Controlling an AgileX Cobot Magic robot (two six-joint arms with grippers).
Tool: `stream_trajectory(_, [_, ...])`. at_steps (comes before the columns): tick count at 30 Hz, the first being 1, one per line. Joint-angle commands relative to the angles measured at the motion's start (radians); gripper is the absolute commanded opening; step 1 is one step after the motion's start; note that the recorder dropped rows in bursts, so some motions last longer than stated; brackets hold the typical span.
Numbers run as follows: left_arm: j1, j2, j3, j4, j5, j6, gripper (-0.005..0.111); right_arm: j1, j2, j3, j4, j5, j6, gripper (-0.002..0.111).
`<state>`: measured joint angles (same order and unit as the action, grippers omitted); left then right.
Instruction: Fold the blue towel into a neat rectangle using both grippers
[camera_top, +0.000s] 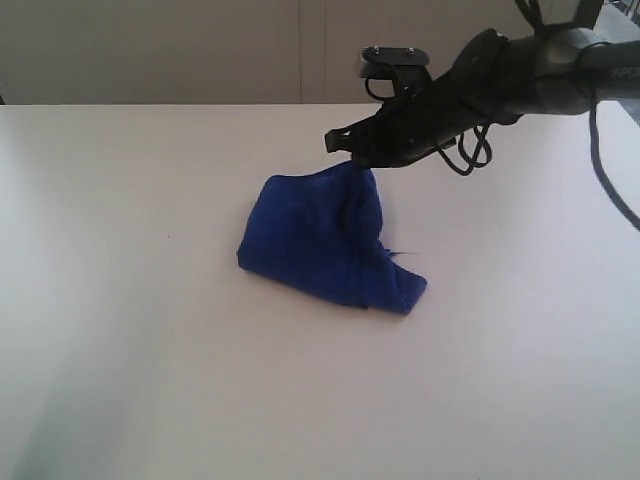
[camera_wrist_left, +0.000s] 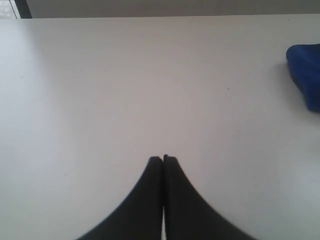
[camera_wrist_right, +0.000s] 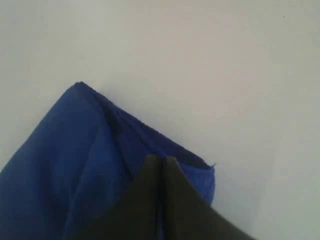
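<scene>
The blue towel (camera_top: 320, 240) lies bunched in a heap at the middle of the white table (camera_top: 140, 330). Its far top edge is drawn up into a peak. My right gripper (camera_top: 352, 160) sits at that peak, shut on the cloth. In the right wrist view its black fingers (camera_wrist_right: 161, 159) are pressed together with a thin strip of the blue towel (camera_wrist_right: 65, 165) between them. My left gripper (camera_wrist_left: 163, 159) is shut with nothing in it, over bare table. The blue towel (camera_wrist_left: 306, 75) shows only at the edge of the left wrist view. The left arm is out of the exterior view.
The right arm (camera_top: 540, 70) reaches in from the upper right, with loose black cables (camera_top: 470, 155) hanging under it. A pale wall (camera_top: 200, 50) stands behind the table's far edge.
</scene>
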<state>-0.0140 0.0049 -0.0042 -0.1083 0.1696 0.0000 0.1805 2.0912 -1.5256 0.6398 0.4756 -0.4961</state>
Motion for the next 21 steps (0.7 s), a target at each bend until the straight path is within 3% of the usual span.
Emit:
stream_trajectory(1, [0.002,-0.005,0.004,-0.002,-0.005,0.000,0.000,-0.002,-0.041,-0.001,-0.095,0.166,0.002,0.000])
stream_trajectory(7, [0.002,-0.005,0.004,-0.002,-0.005,0.000,0.000,-0.002,-0.051,0.016,-0.226,0.384,0.111,0.000])
stream_trajectory(14, [0.002,-0.005,0.004,-0.002,-0.005,0.000,0.000,-0.002,-0.056,0.132,-0.226,0.269,0.111,0.000])
stream_trajectory(21, [0.002,-0.005,0.004,-0.002,-0.005,0.000,0.000,-0.002,-0.056,0.142,-0.225,0.190,0.134,0.000])
